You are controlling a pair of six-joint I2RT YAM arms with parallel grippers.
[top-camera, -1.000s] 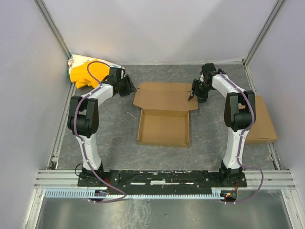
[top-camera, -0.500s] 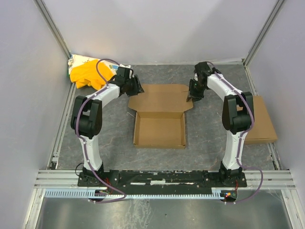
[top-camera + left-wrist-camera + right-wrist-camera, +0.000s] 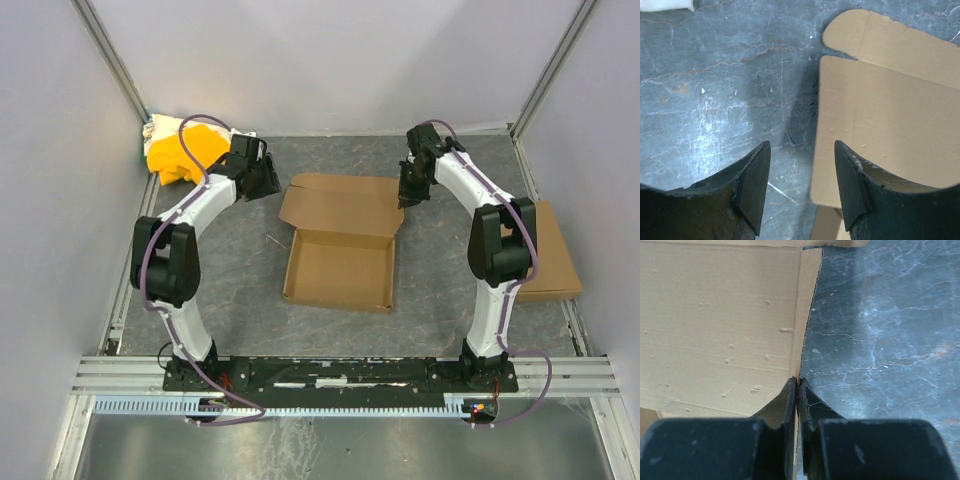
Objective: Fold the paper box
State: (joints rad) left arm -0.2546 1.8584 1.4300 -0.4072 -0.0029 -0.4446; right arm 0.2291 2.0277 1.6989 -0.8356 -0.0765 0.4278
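**Q:** Where is the paper box, and what has hold of it?

**A:** The paper box (image 3: 340, 240) lies mid-table. Its shallow tray, walls already standing, is on the side nearer the arms, and its lid panel lies spread flat on the far side. The right gripper (image 3: 410, 190) is clenched on the narrow flap along the lid's right edge; the wrist view shows thin cardboard pinched between its fingers. The left gripper (image 3: 264, 181) is released, jaws apart and holding nothing, hanging over bare table (image 3: 230, 260) just beside the lid's left edge.

**Q:** How will it likely handle?

**A:** It looks light, stiff across each panel and willing to bend only at the scored creases. A one-sided pull would probably slide or turn the whole box, and a hard tug could crumple a thin flap. The lid's two side edges look like the best places to hold it — one claw on each.

**Q:** Is there room to move?

**A:** There is open table left, right and beyond the lid. A yellow cloth bundle (image 3: 180, 155) sits in the far left corner behind the left arm, apart from the box. A smaller cardboard rectangle (image 3: 548, 258) lies by the right wall, well apart. The back wall stands close behind the lid — a limit on reaching over.
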